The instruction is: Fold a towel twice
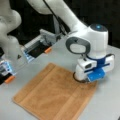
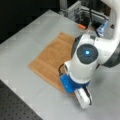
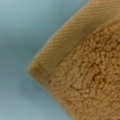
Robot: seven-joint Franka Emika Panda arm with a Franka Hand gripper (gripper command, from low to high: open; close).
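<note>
In a front view, the soft tan terry-cloth towel (image 1: 53,95) lies spread flat on the pale grey tabletop (image 1: 107,105), with a flatter woven band running near its right-hand edge. The white Franka arm with a blue-lit joint reaches down from the top, and its pincer (image 1: 83,80) is at the towel's far right corner, low against the cloth. The wrist body hides the fingertips, so whether they are apart or together cannot be told. At the left, past the towel, stand grey metal fixtures with an orange tab (image 1: 47,50) and another orange tab (image 1: 9,79) near the left edge.

In a front view from the opposite side, the towel (image 2: 51,60) lies flat in the middle of the tabletop (image 2: 22,42), and the arm's white wrist with its blue mount covers the towel's lower right corner. The pincer (image 2: 65,91) sticks out below that housing.

In the wrist view, a rounded corner of the towel (image 3: 82,75) fills the right side, its ribbed border band beside the looped pile, lying on the tabletop (image 3: 22,30). The pincer's fingers do not show here.
</note>
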